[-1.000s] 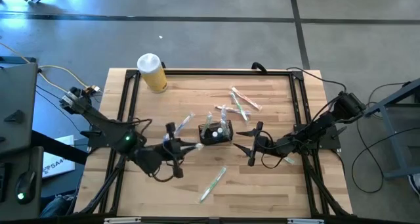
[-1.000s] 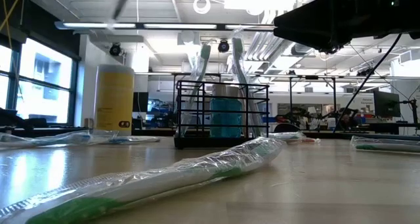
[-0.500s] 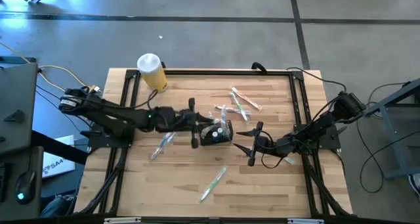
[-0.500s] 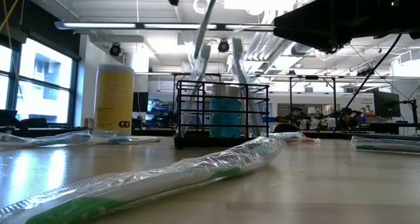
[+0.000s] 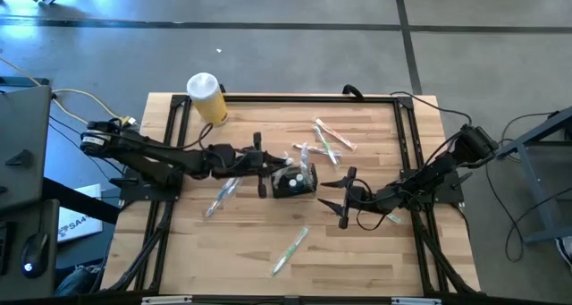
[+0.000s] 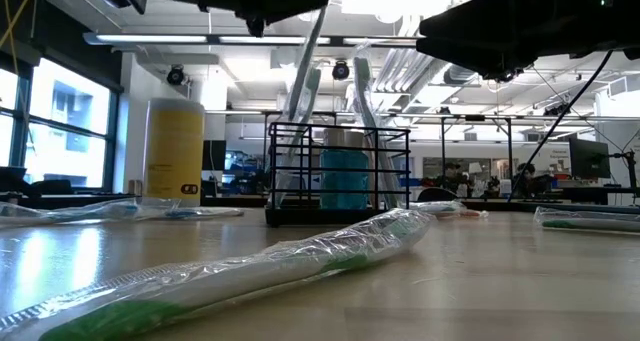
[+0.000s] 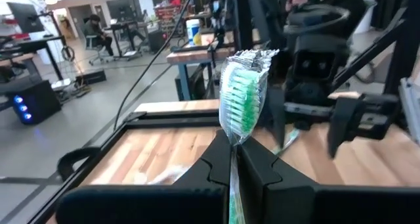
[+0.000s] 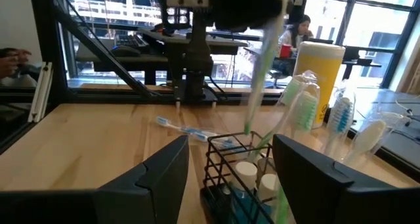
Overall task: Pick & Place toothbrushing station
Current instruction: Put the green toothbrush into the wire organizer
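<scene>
Wooden counter (image 5: 357, 251) is still carrying several loose wrapped toothbrushes while the left gripper (image 5: 261, 166), clamping one wrapped toothbrush (image 7: 241, 99), is hovering over the mid-counter caddy (image 5: 295, 182), already part-filled; right gripper (image 5: 344, 198) is waiting part-open beside it.

A light wooden table (image 5: 357, 251) edged by a black frame is carrying everything. The black mesh caddy (image 5: 295, 182) is sitting at its centre, a yellow cylinder with a white lid (image 5: 206, 98) standing toward eleven o'clock. Wrapped toothbrushes are lying at one o'clock (image 5: 328, 137), six o'clock (image 5: 290, 250) and eight o'clock (image 5: 220, 198).
</scene>
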`<action>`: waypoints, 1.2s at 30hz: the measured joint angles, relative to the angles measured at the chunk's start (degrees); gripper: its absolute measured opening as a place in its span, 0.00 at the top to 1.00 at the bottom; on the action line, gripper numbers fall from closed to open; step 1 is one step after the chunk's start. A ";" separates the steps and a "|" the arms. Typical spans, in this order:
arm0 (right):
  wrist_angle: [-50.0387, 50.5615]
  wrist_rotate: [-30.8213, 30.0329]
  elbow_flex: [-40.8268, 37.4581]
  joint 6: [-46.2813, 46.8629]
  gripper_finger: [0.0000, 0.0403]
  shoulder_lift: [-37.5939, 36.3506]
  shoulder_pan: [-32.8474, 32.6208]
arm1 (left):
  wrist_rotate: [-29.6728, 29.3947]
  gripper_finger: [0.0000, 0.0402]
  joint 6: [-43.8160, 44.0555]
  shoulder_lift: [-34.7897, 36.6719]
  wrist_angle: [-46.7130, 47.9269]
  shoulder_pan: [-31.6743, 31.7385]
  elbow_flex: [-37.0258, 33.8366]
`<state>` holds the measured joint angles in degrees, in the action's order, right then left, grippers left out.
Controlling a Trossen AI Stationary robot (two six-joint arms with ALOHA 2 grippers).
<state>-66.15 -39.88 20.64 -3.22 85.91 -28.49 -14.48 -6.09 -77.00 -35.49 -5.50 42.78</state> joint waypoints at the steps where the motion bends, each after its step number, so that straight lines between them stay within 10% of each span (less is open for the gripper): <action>1: 0.00 0.01 0.00 0.15 0.47 0.00 0.00 | -0.05 1.00 0.06 0.01 -0.07 0.43 -0.51; 36: 0.87 -0.04 0.00 0.47 0.47 0.00 0.00 | 4.52 0.99 8.40 0.01 -18.01 4.01 -14.73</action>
<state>-65.28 -39.92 20.64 -2.75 85.91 -28.49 -9.96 2.31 -76.99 -53.49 -1.50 28.05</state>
